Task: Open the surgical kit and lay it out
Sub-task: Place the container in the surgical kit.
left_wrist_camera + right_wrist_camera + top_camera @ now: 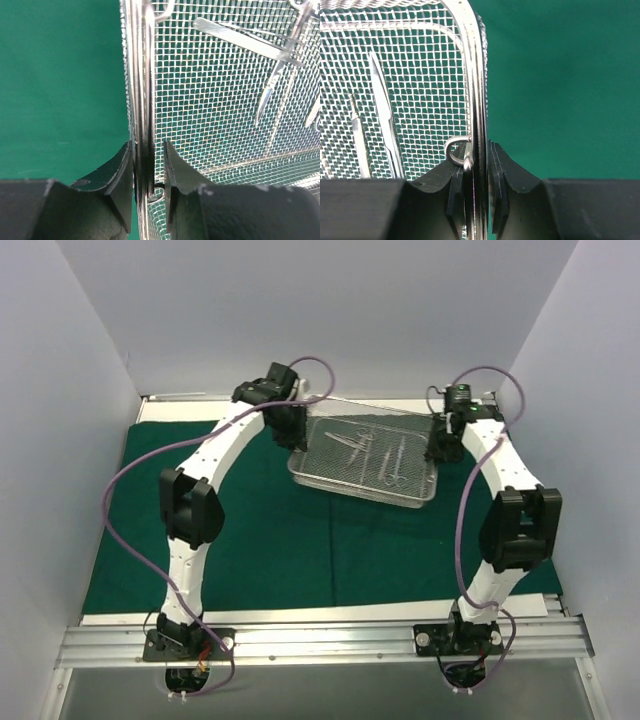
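Observation:
The dark green cloth (300, 550) lies spread flat on the table. The silver wire-mesh tray (330, 468) sits over its far middle, turned slightly, with several slim silver instruments (360, 445) inside. My left gripper (296, 433) straddles the tray's left end wall. In the left wrist view its jaws (149, 170) close round the rim, with a small wire loop (158, 192) between wall and inner finger. My right gripper (440, 445) straddles the right end wall (477, 100). In the right wrist view (477, 172) the inner pad touches and the outer pad is a hair off.
White walls enclose the back and both sides. An aluminium rail (320, 640) with both arm bases runs along the near edge. Purple cables (130, 470) loop beside each arm. Open green cloth lies in front of the tray and to its left.

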Available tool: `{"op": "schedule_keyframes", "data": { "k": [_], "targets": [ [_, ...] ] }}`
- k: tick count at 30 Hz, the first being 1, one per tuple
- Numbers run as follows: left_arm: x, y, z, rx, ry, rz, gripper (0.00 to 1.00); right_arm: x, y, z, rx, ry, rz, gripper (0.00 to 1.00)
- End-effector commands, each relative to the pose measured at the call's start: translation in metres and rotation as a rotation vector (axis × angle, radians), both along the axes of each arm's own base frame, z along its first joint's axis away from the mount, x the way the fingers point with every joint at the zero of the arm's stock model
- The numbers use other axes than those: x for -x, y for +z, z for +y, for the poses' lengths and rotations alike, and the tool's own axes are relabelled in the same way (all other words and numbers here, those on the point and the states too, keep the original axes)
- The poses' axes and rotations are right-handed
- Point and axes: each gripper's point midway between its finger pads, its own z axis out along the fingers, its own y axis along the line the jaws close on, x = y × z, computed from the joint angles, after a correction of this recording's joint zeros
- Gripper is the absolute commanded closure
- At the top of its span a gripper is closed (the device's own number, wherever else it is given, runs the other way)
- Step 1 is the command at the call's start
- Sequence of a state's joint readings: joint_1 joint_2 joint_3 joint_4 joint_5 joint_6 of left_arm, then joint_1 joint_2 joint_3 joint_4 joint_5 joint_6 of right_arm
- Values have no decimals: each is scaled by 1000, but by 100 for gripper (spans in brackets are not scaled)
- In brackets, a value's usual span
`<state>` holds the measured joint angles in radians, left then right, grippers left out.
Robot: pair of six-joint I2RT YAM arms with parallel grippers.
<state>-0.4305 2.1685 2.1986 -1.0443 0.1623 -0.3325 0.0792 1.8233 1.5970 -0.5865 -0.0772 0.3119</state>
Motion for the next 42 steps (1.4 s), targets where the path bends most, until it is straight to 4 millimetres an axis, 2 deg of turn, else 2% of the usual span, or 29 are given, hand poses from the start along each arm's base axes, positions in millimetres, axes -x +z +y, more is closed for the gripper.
{"op": "schedule_keyframes", "data": {
  "k": [1,3,4,6,9,10,11,12,13,14,15,16,17,18,19,20,21,22,25,26,27,29,30,31,33,36,42],
  "targets": [
    [30,48,-63,113,-215,-111,98,23,42,-55,-13,-162,-121,100],
    [38,48,-76,135,-236,-97,98,46,28,-67,49,-155,-72,100],
    [45,48,-84,134,-253,-94,98,52,34,-70,64,-151,-89,100],
    [49,46,-85,107,-256,-108,98,57,35,-69,73,-138,-98,100],
    [62,38,-72,61,-240,-100,98,56,35,-50,28,-94,-115,100],
    [69,49,-65,61,-231,-120,98,53,35,-44,16,-84,-119,100],
    [80,31,-55,28,-225,-76,98,51,35,-39,14,-75,-120,100],
    [84,29,-45,-1,-207,-82,98,50,35,-19,13,-23,-121,100],
    [93,41,-35,-1,-196,-108,98,45,35,-8,16,-2,-125,100],
    [106,22,-22,-39,-180,-59,98,43,35,3,15,25,-130,100],
    [114,31,-8,-52,-150,-81,98,43,31,26,10,82,-123,100],
    [121,29,2,-68,-130,-70,98,39,30,39,2,109,-135,100],
    [134,11,18,-108,-102,-18,98,37,31,53,-18,134,-141,100],
    [141,8,34,-121,-49,15,98,35,23,65,-24,157,-128,100],
    [149,14,47,-124,-13,9,98,34,22,90,-38,212,-140,100],
    [157,9,58,-133,30,44,98,31,25,103,-44,235,-154,100],
    [166,6,76,-139,69,62,98,29,17,115,-41,256,-141,100],
    [170,5,86,-153,99,71,98,30,17,137,-49,303,-151,100],
    [179,1,125,-217,218,92,98,23,7,176,-67,371,-146,100],
    [181,0,134,-238,247,100,98,27,3,196,-72,412,-138,100],
    [189,-3,142,-259,282,132,98,22,-2,211,-73,435,-133,100],
    [200,-14,167,-319,361,201,98,28,-7,238,-68,491,-119,100],
    [204,-18,174,-333,383,226,98,29,-18,248,-64,507,-103,100],
    [209,-27,181,-359,400,264,98,27,-14,259,-79,518,-115,100],
    [219,-38,200,-405,454,338,98,34,-24,277,-82,554,-98,100],
    [232,-55,213,-418,499,414,98,39,-29,294,-81,591,-92,100],
    [239,-77,228,-419,556,508,98,46,-41,306,-83,627,-63,100]
  ]
}}
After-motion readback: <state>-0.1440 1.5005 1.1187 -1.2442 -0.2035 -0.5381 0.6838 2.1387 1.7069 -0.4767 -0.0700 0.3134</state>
